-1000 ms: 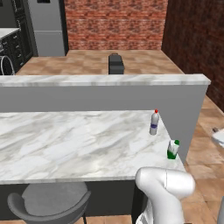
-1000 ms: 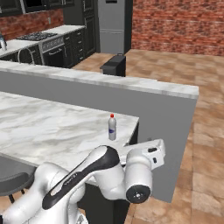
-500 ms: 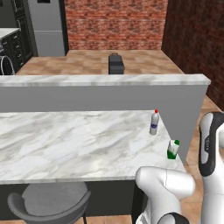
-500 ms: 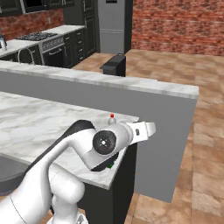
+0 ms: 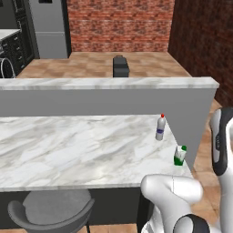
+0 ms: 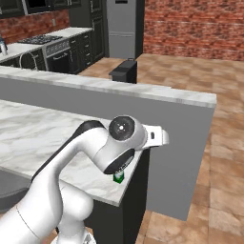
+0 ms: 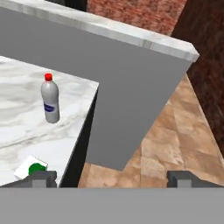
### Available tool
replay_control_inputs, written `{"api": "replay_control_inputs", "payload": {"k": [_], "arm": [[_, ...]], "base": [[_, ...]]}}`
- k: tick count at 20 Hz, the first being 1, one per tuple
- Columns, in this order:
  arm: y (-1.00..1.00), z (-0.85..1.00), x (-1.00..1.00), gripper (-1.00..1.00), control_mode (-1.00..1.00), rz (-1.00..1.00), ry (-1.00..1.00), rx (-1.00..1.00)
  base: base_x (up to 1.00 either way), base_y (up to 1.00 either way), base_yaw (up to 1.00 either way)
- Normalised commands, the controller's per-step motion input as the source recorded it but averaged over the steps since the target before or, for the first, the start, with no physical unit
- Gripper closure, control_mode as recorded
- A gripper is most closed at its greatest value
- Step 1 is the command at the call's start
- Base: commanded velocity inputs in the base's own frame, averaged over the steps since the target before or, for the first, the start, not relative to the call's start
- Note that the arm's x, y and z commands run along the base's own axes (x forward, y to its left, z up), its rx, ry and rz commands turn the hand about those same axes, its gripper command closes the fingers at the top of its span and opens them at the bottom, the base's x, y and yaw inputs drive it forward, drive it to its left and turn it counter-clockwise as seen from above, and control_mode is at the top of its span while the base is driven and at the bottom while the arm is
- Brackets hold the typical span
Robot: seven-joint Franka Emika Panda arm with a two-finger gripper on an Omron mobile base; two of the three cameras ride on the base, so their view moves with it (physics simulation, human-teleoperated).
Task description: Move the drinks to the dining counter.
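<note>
You're looking at plenty of bare marble on the dining counter [image 5: 68,150] stretching left. The grey wall [image 5: 104,102] is blocking the far side, while the clear bottle [image 5: 160,128] and green carton [image 5: 180,155] are crowding the right end, slightly apart.

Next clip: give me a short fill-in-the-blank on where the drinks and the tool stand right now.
1. The clear bottle has a ____ cap.
2. The green-and-white carton stands on the dining counter near its ____ corner, seen from the left base view.
3. The tool has its fingers spread ____, holding nothing.
4. The bottle stands ____ on the counter.

Missing words: red; front right; open; upright
</note>
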Motion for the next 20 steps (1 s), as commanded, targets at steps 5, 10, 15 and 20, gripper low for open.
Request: {"api": "replay_control_inputs", "payload": {"k": [5,10,15,20], "arm": [[0.08,0.00,-0.27,-1.00,-1.00,-0.13,0.27,0.06],[0.13,0.00,-0.05,-1.00,-1.00,-0.20,0.14,0.00],[0.02,0.00,-0.10,-1.00,-1.00,-0.12,0.02,0.00],[0.12,-0.06,-0.16,-1.00,-1.00,-0.03,-0.02,0.05]], "base": [[0.00,0.00,0.00],[0.00,0.00,0.00],[0.00,0.00,0.00],[0.00,0.00,0.00]]}}
